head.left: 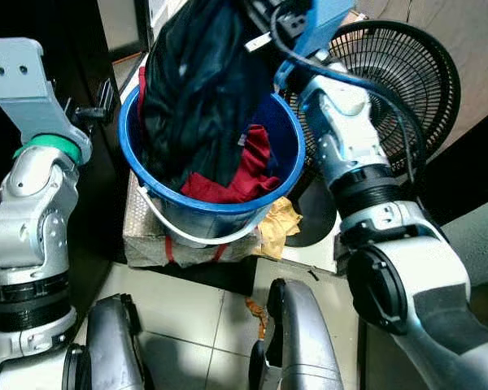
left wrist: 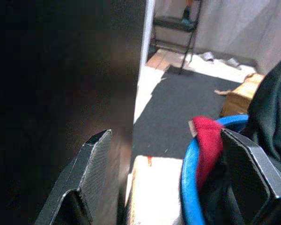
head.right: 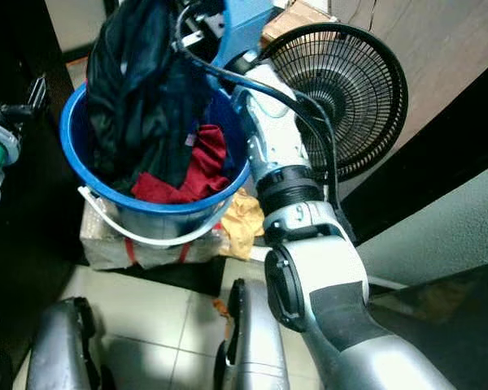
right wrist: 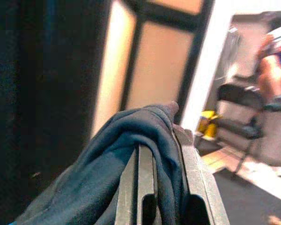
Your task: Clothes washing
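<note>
A blue bucket (head.left: 211, 207) with a white handle stands on a wrapped box (head.left: 146, 236) in front of me. A dark navy garment (head.left: 199, 89) hangs out of it, pulled up above the rim. My right gripper (right wrist: 161, 136) is shut on a fold of this garment above the bucket. A red garment (head.left: 248, 175) lies lower inside the bucket, and part of it drapes over the far rim (left wrist: 208, 145). My left gripper (left wrist: 165, 136) is open just outside the bucket's left rim, with nothing between its fingers.
A black floor fan (head.left: 398, 81) stands close behind my right arm. Crumpled yellow material (head.left: 278, 223) lies beside the box. A dark cabinet (head.left: 106, 187) rises at the left. A person (right wrist: 276, 51) and a folding chair (right wrist: 239, 112) are far off. My legs (head.left: 301, 341) stand on the tiled floor.
</note>
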`<state>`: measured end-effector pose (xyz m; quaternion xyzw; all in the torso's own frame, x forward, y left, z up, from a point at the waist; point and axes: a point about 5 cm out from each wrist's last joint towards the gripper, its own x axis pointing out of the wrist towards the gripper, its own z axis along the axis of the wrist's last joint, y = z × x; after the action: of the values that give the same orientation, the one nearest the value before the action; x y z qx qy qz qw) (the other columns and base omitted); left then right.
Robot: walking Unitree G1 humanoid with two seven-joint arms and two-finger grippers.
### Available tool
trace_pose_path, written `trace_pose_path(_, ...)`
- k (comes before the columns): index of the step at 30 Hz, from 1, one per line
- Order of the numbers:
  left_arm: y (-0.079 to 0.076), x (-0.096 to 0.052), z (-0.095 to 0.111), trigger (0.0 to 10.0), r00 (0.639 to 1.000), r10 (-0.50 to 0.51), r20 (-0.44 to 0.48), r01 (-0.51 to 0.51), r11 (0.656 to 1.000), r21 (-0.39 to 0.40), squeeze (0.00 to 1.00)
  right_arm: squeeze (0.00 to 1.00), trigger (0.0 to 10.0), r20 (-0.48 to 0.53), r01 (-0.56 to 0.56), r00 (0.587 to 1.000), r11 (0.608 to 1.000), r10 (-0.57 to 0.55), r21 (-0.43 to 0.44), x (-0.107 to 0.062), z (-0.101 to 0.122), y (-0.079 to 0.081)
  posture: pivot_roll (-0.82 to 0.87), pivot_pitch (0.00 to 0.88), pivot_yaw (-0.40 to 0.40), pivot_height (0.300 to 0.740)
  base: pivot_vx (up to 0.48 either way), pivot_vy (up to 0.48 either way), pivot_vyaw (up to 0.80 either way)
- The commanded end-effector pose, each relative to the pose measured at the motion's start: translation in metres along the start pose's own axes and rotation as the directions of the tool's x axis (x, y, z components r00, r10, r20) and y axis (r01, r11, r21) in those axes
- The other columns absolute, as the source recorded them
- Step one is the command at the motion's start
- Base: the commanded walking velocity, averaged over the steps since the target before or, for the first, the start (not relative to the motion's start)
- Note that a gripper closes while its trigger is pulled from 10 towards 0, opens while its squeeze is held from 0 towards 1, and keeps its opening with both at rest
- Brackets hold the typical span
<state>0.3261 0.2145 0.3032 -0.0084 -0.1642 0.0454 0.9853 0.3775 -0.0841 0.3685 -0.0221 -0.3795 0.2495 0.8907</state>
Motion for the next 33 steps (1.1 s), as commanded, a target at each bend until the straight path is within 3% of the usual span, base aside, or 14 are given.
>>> trace_pose_path(1,-0.011,0.003,-0.001,10.0,0.999,-0.047,0.002,0.047,0.999,-0.018,0.00,0.00,10.0,0.115,0.150,0.983,0.987,-0.142,-0.060,-0.017,0.027,-0.033,0.07,0.070,-0.034,0.440,0.000,0.000,0.00)
trace_pose_path(2,-0.016,0.006,0.000,10.0,0.997,-0.075,0.004,0.075,0.997,-0.028,0.00,0.00,10.0,0.134,0.209,0.971,0.974,-0.197,-0.085,-0.030,0.032,-0.045,0.07,0.050,-0.006,0.440,0.000,0.000,0.00)
trace_pose_path(4,-0.016,0.006,0.000,10.0,0.997,-0.075,0.004,0.075,0.997,-0.028,0.00,0.00,10.0,0.134,0.209,0.971,0.974,-0.197,-0.085,-0.030,0.032,-0.045,0.07,0.050,-0.006,0.440,0.000,0.000,0.00)
trace_pose_path(7,-0.031,0.010,0.008,10.0,0.988,-0.148,0.034,0.150,0.987,-0.052,0.00,0.00,10.0,0.152,0.351,0.931,0.927,-0.331,-0.130,-0.067,0.035,-0.069,0.05,0.018,0.042,0.440,0.000,0.000,0.00)
trace_pose_path(12,-0.040,0.012,0.017,10.0,0.980,-0.188,0.072,0.192,0.980,-0.055,0.00,0.00,10.0,0.146,0.414,0.907,0.897,-0.394,-0.153,-0.085,0.035,-0.078,0.03,0.005,0.052,0.440,0.000,0.000,0.00)
trace_pose_path(14,-0.047,0.016,0.020,10.0,0.972,-0.211,0.099,0.216,0.975,-0.042,0.00,0.00,10.0,0.117,0.469,0.882,0.868,-0.456,-0.160,-0.098,0.027,-0.083,0.02,0.000,0.057,0.440,0.000,0.000,0.00)
trace_pose_path(18,-0.049,0.016,0.019,10.0,0.971,-0.216,0.103,0.221,0.975,-0.039,0.00,0.00,10.0,0.085,0.496,0.868,0.854,-0.489,-0.158,-0.101,0.020,-0.086,0.02,0.000,0.055,0.440,0.000,0.000,0.00)
trace_pose_path(20,-0.050,0.016,0.018,10.0,0.970,-0.220,0.105,0.224,0.974,-0.026,0.00,0.00,10.0,0.018,0.557,0.828,0.819,-0.561,-0.139,-0.108,0.009,-0.093,0.03,0.000,0.052,0.449,0.000,0.000,0.00)
trace_pose_path(25,-0.046,0.016,0.018,10.0,0.972,-0.213,0.102,0.215,0.977,-0.010,0.00,0.00,10.0,-0.040,0.596,0.798,0.797,-0.602,-0.100,-0.113,0.000,-0.094,0.04,0.000,0.050,0.459,0.000,0.000,0.00)
trace_pose_path(33,-0.043,0.017,0.017,10.0,0.973,-0.206,0.105,0.207,0.978,-0.002,0.00,0.00,10.0,-0.059,0.610,0.786,0.788,-0.615,-0.083,-0.115,-0.002,-0.091,0.04,0.000,0.048,0.488,0.000,0.000,0.00)
